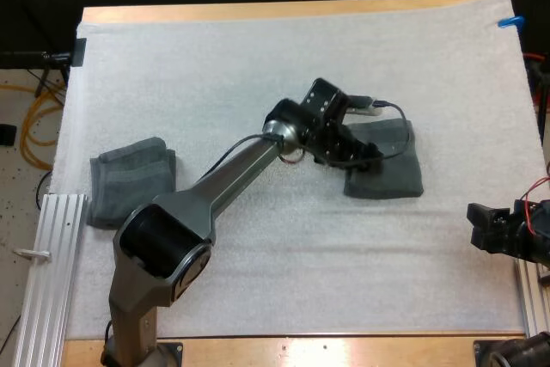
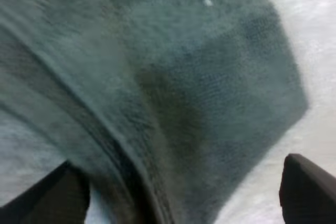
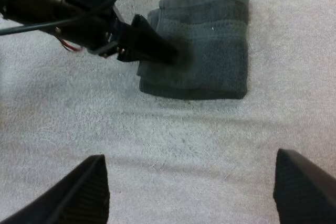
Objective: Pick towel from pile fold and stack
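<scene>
1. The main thing here is the folded towel [image 1: 394,171]. It's dark grey-green and folded into a roughly square pad, lying flat on the white mat [image 1: 258,66] right of the middle.
2. From the right wrist view you can see stacked layers along the side facing the left arm. There's a woven band running across the top face, plus a tiny pale speck of lint.
3. Up close in the left wrist view it's fuzzy terry cloth, with a darker crease running through it.
4. The left gripper [image 1: 361,157] is stretched out across the mat, tips down on that layered edge. Its fingers [image 2: 310,187] are spread wide. One is over bare mat just beside the towel and the other is at the cloth's edge, so it's not clamped on anything.
5. The right gripper [image 3: 189,156] is raised well above the mat near its right edge. Its jaws are wide apart with only bare mat between them, and the folded towel is a bit ahead of it.
6. A second towel [image 1: 129,182] is the same colour but lumpier and only loosely folded. It sits well apart at the mat's left edge.
7. It's all on a wooden table [image 1: 258,11].
</scene>
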Robot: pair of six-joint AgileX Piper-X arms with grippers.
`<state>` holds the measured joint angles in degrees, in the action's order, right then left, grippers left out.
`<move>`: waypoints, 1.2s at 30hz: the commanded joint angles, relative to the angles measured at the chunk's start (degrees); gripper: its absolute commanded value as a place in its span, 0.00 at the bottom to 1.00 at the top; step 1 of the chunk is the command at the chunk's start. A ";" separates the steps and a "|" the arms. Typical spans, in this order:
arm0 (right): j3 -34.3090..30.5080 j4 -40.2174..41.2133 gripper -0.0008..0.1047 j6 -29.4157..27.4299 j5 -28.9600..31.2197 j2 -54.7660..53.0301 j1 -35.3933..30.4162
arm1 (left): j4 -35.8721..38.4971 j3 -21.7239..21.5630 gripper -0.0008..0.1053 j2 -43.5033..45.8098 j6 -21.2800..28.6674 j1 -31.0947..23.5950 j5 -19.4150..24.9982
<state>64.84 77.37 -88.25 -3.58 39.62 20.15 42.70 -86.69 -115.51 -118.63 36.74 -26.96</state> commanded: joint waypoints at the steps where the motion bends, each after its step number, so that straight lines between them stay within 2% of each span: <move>1: 0.29 -0.43 0.62 -0.34 -0.01 -0.17 0.03 | 6.18 -2.21 0.69 0.82 3.85 0.03 7.54; 3: 0.29 -0.43 0.62 -0.34 -0.01 -0.17 0.03 | 11.79 -4.51 0.69 1.84 8.38 0.03 14.08; 6: 0.29 -0.43 0.62 -0.34 0.08 -0.17 0.03 | 14.79 -5.05 0.69 4.22 11.08 -0.09 21.76; 8: 0.29 -0.43 0.62 -0.34 0.13 -0.17 0.03 | 15.57 -5.05 0.69 5.66 11.15 -0.09 24.39; 10: 0.29 -0.43 0.62 -0.34 0.13 -0.17 0.03 | 15.88 -5.05 0.69 6.55 10.56 -0.09 24.99; 15: 0.29 -0.43 0.62 -0.34 0.13 -0.17 0.03 | 13.33 -4.36 0.69 6.47 5.83 -0.09 24.43; 21: 0.29 -0.43 0.62 -0.34 0.13 -0.17 0.03 | 8.20 -3.83 0.69 4.33 2.49 -0.09 16.53; 24: 0.29 -0.43 0.62 -0.34 0.13 -0.17 0.03 | 6.95 -3.83 0.69 2.79 -0.49 -0.09 15.15; 36: 0.29 -0.30 0.62 -0.45 0.13 -0.17 0.03 | 5.23 -3.83 0.69 -3.85 -7.21 -0.09 8.97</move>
<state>64.84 77.37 -88.25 -3.58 39.62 20.15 48.37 -90.36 -119.49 -124.84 36.59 -17.36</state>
